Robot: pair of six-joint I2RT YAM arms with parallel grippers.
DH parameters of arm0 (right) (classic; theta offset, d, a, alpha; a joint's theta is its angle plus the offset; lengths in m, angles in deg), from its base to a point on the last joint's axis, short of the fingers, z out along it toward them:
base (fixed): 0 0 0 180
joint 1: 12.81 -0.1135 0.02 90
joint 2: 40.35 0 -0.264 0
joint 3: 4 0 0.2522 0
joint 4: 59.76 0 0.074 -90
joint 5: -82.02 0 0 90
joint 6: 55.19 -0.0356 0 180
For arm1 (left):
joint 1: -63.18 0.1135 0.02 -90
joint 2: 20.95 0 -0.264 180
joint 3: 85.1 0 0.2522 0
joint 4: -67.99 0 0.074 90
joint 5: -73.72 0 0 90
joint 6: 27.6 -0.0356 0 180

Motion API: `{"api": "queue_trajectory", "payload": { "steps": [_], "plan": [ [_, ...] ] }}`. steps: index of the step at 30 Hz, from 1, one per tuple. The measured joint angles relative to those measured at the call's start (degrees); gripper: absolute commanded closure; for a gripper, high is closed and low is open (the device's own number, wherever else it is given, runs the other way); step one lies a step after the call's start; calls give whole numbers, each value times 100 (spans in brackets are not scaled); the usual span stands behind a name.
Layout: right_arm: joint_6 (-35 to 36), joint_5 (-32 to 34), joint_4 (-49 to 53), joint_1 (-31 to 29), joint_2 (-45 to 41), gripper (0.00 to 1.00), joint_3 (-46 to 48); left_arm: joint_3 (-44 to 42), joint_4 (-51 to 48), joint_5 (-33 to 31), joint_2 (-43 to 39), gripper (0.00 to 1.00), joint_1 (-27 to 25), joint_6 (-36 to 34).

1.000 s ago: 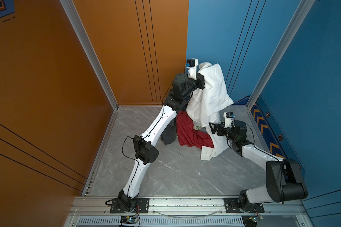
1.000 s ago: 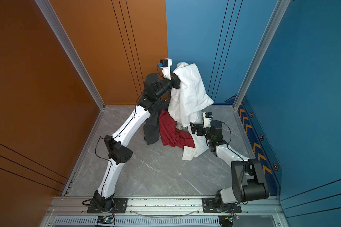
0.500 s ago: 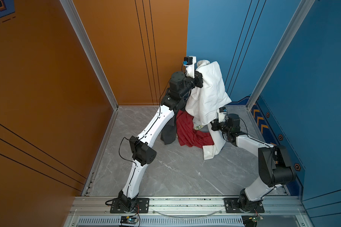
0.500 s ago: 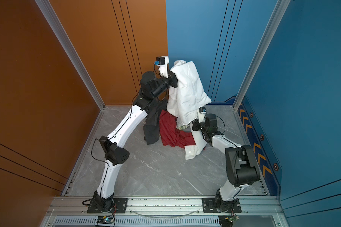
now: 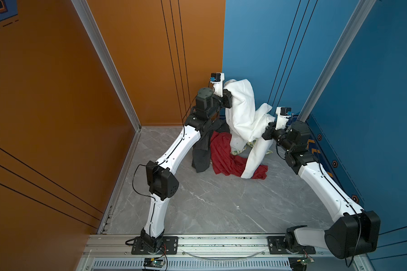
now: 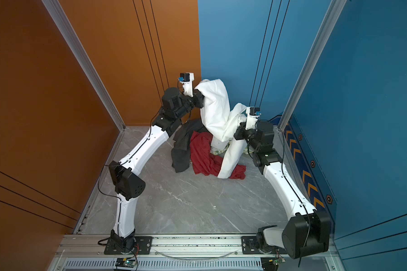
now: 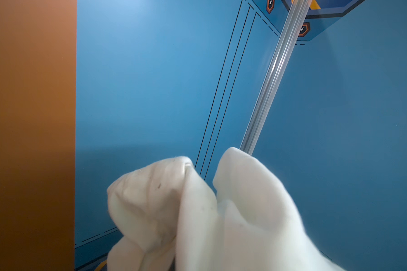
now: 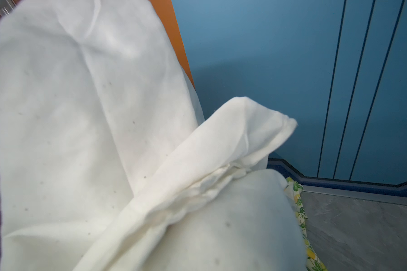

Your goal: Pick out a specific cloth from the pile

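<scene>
The plain white cloth (image 5: 241,110) (image 6: 215,108) hangs raised in the back corner, stretched between both grippers, and its lower end trails down onto the red piece. My left gripper (image 5: 230,102) (image 6: 201,102) is shut on its top end, high up. Lower and to the right, my right gripper (image 5: 266,131) (image 6: 237,133) is shut on a bunched fold. White cloth (image 7: 197,223) (image 8: 80,117) fills most of the right wrist view and the lower part of the left one and hides the jaws. The pile (image 5: 223,154) lies below it on the floor: a red piece, a dark grey piece (image 5: 201,154) and a lemon-print piece (image 5: 239,150) (image 8: 298,211).
Orange walls (image 5: 139,58) stand at the left and back, blue walls (image 5: 374,93) at the back and right. An aluminium post (image 5: 327,63) rises just behind my right wrist. The grey marble floor (image 5: 221,206) spreads out in front of the pile, with the arms' base rail (image 5: 221,244) along its near edge.
My right gripper has shut on a fold of the white cloth and risen with it, lifting that part off the pile. The left gripper still holds the top end high.
</scene>
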Motion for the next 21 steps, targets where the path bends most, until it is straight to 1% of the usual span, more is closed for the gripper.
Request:
{"api": "queue_trajectory", "payload": {
  "steps": [3,7,12,17,21],
  "plan": [
    [-142,55,203,-136,46,100,-522,-284,-22,2,-92,100,20,-39],
    [-398,50,264,-243,398,100,-1419,-699,9,87,-275,100,20,-42],
    [-752,35,210,-476,1071,100,-2288,-1300,236,490,-592,100,9,-42],
    [-964,-20,225,-885,1770,100,-2870,-1827,439,1047,-981,100,-7,-44],
    [-1279,-188,98,-1080,2133,100,-2979,-2273,776,1373,-1272,100,9,37]
  ]
}}
